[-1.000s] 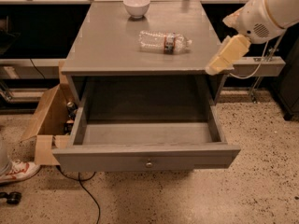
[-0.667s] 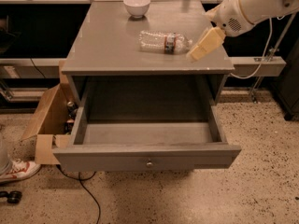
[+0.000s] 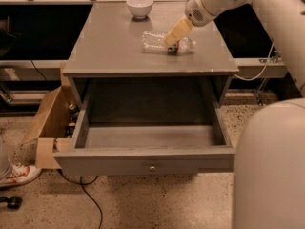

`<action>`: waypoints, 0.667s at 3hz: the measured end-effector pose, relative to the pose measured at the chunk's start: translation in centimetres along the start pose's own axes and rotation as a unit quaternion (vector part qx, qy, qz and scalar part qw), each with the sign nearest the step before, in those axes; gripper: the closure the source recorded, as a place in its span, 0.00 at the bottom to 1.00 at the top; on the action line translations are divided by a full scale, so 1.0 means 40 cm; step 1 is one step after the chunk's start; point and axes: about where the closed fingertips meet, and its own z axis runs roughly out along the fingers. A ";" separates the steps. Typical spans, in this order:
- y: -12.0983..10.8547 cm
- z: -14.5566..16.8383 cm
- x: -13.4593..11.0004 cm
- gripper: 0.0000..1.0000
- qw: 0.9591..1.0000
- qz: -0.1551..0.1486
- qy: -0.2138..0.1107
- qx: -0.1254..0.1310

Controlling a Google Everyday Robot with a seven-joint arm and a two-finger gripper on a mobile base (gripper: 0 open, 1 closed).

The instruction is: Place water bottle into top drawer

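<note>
The water bottle (image 3: 157, 43), clear crinkled plastic with a red-and-dark label band, lies on its side on the grey cabinet top (image 3: 109, 51). My gripper (image 3: 175, 34) hangs just over the bottle's label end, reaching in from the upper right. The top drawer (image 3: 143, 161) is pulled wide open below the cabinet top, with a small round knob (image 3: 152, 167) at the centre of its front panel. Nothing lies in the drawer.
A white bowl (image 3: 139, 6) stands at the back of the cabinet top. An open cardboard box (image 3: 47, 128) sits on the floor left of the cabinet, with a shoe (image 3: 16, 174) and a cable (image 3: 90, 197) nearby. My white arm (image 3: 271, 166) fills the right foreground.
My gripper has moved left from beyond the cabinet's right edge to over the bottle. My arm now fills the right foreground. The bottle has not moved.
</note>
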 end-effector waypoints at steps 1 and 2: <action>-0.011 0.098 -0.005 0.00 0.999 0.020 0.029 -0.005; 0.000 0.183 -0.011 0.00 0.998 0.029 0.046 -0.020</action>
